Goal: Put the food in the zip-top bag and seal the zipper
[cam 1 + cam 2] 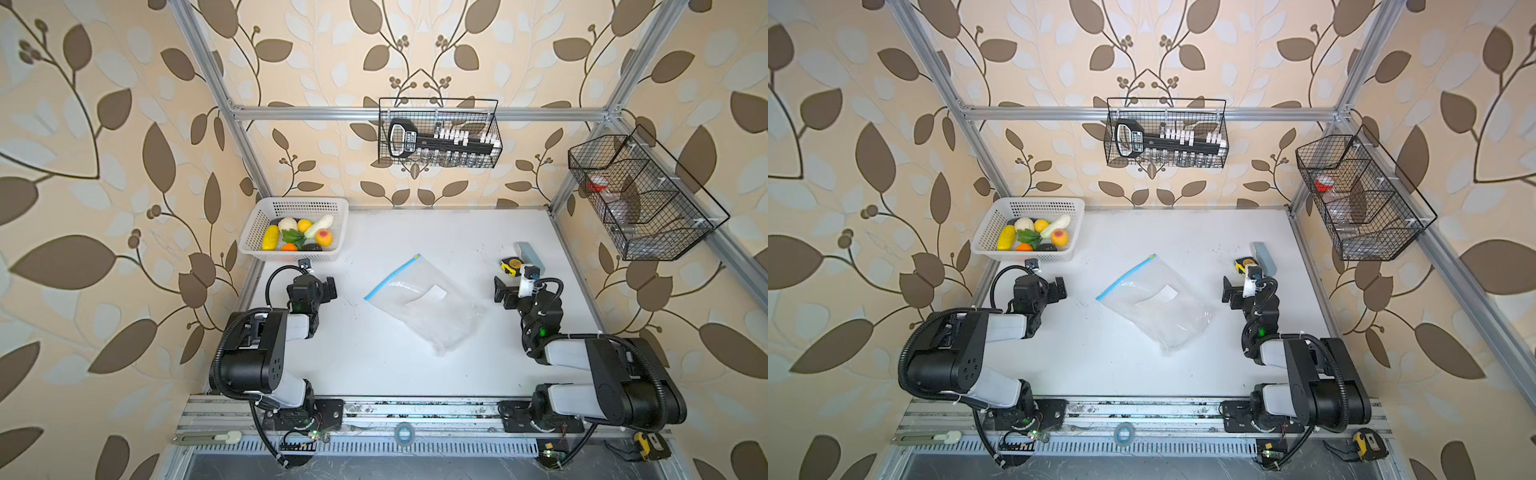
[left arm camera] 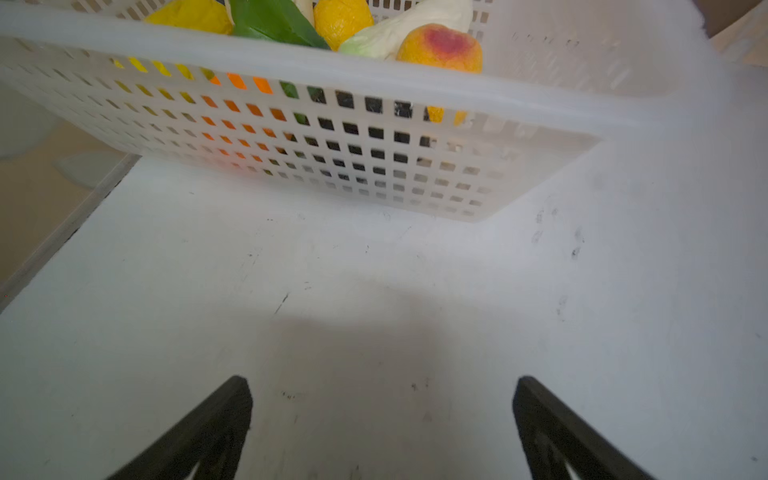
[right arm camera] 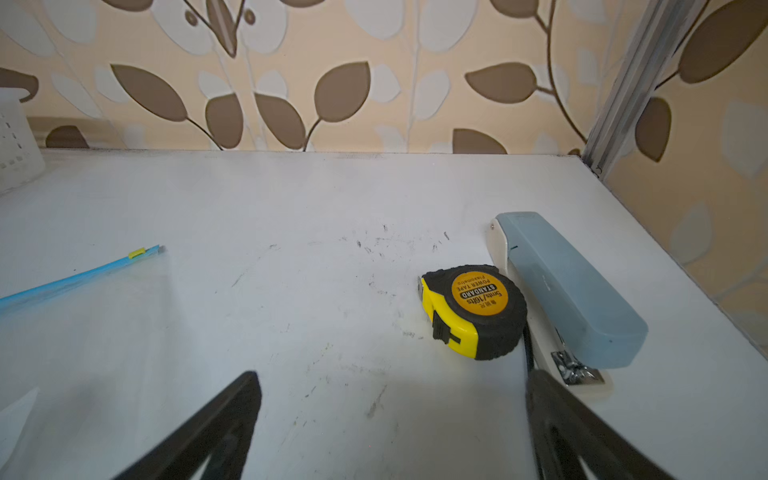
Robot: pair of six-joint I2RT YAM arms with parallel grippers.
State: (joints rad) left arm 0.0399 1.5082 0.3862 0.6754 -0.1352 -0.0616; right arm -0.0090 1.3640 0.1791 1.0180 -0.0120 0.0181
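The clear zip-top bag (image 1: 424,305) (image 1: 1156,305) lies flat and empty mid-table, its blue zipper (image 1: 392,275) (image 3: 79,276) along the far-left edge. The food (image 1: 297,235) (image 1: 1034,235) sits in a white perforated basket (image 1: 301,202) at the back left; the left wrist view shows the peach (image 2: 440,48), lemon (image 2: 340,16) and green leaf (image 2: 274,18) over its rim. My left gripper (image 1: 313,284) (image 2: 382,382) is open just in front of the basket, holding nothing. My right gripper (image 1: 517,282) (image 3: 390,378) is open and empty, right of the bag.
A yellow tape measure (image 1: 511,266) (image 3: 473,309) and a grey-blue stapler (image 1: 530,253) (image 3: 569,291) lie just beyond the right gripper. Wire baskets hang on the back rail (image 1: 440,133) and the right rail (image 1: 640,195). The frame posts hem in the table's sides.
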